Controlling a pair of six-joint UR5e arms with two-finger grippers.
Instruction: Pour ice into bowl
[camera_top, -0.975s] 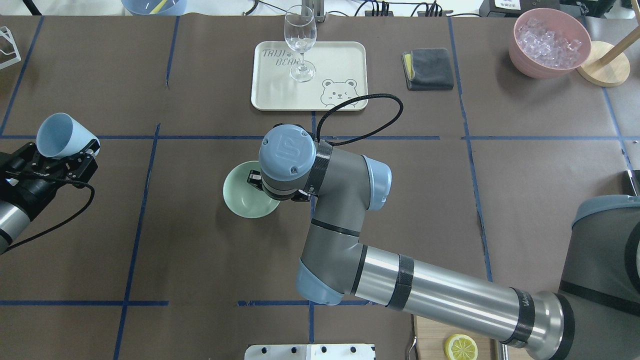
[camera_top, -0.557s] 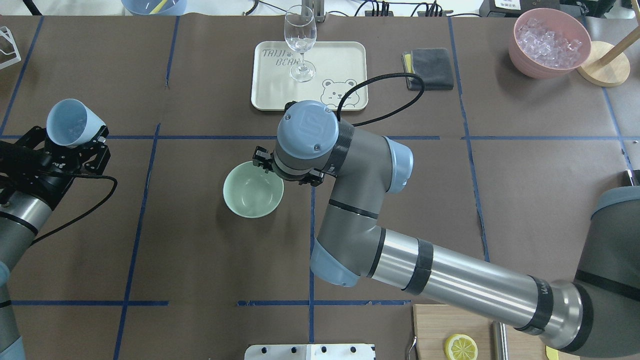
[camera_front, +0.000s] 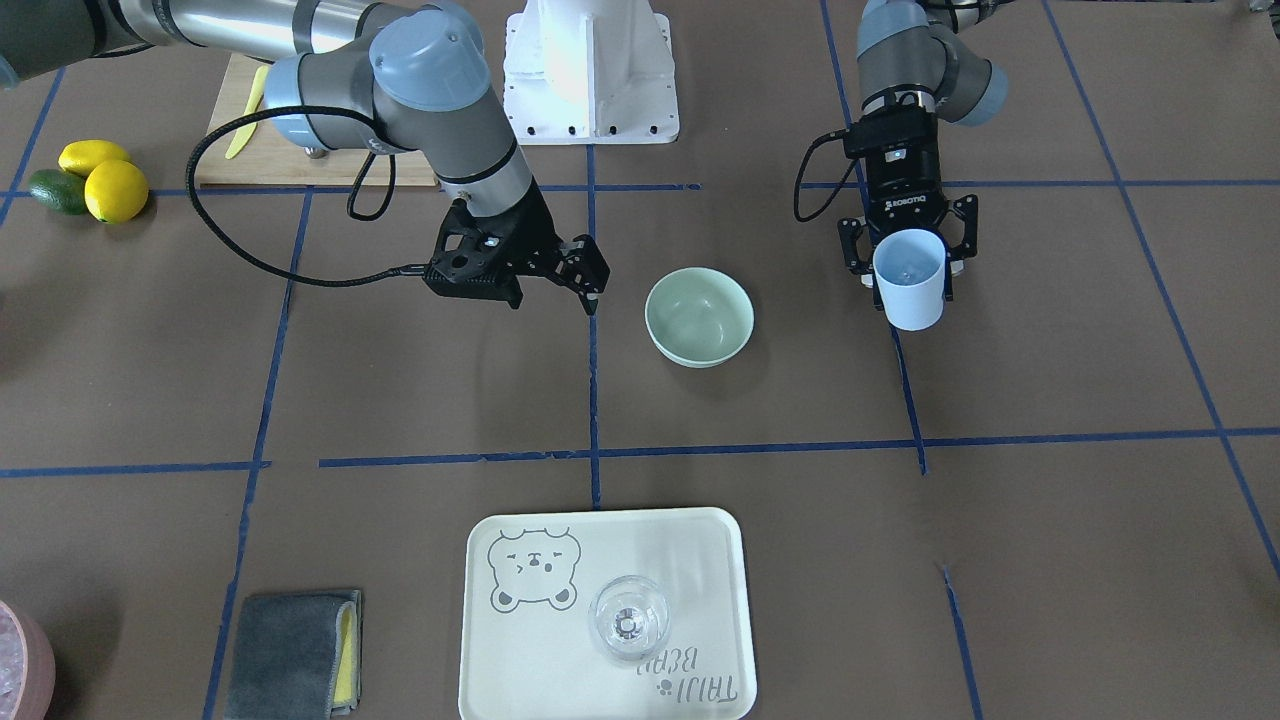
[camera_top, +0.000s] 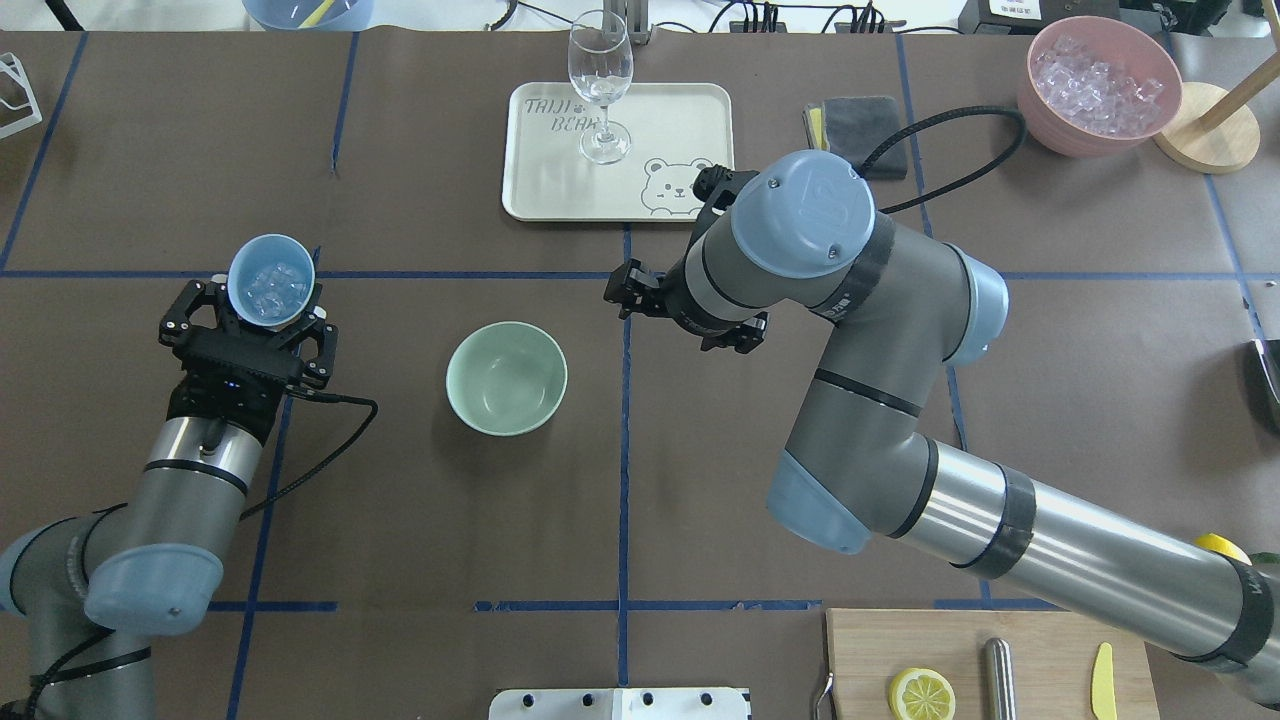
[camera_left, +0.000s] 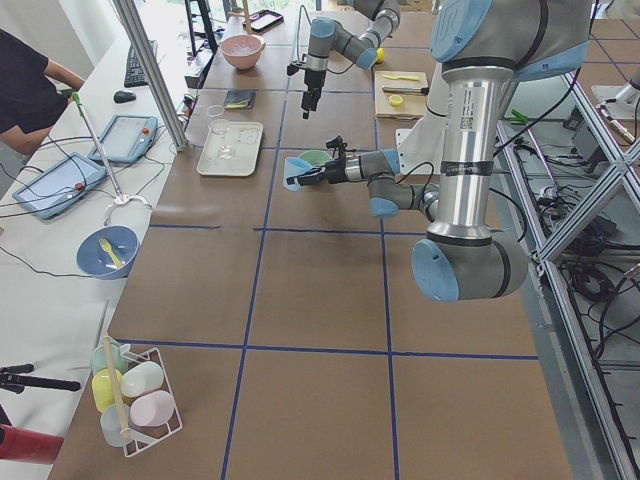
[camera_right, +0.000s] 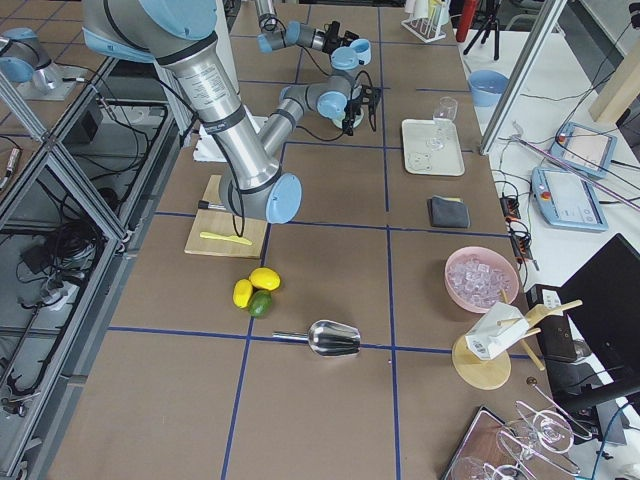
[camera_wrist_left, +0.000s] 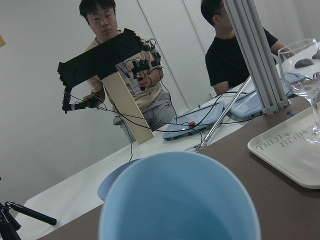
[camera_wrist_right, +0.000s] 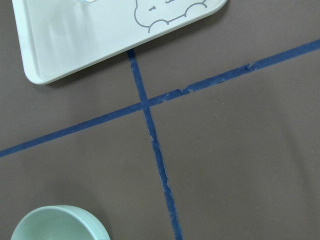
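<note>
The pale mint-green bowl (camera_top: 506, 378) stands empty near the table's middle; it also shows in the front view (camera_front: 699, 316) and at the lower left of the right wrist view (camera_wrist_right: 55, 225). My left gripper (camera_top: 266, 305) is shut on a light blue cup (camera_top: 270, 278), held upright left of the bowl and apart from it. Clear ice cubes (camera_top: 272, 286) lie inside the cup. The cup fills the lower middle of the left wrist view (camera_wrist_left: 180, 200). My right gripper (camera_top: 625, 290) is open and empty, right of the bowl and above the table (camera_front: 588, 280).
A cream tray (camera_top: 690, 110) with a wine glass (camera_top: 600, 85) sits beyond the bowl. A grey cloth (camera_top: 860, 135) and a pink bowl of ice (camera_top: 1100, 85) are at the far right. A cutting board with a lemon slice (camera_top: 920, 692) lies at the near edge.
My left arm has swung the cup right, toward the bowl, and kept it upright. My right gripper has drawn away from the bowl's rim to the right. The bowl stayed put.
</note>
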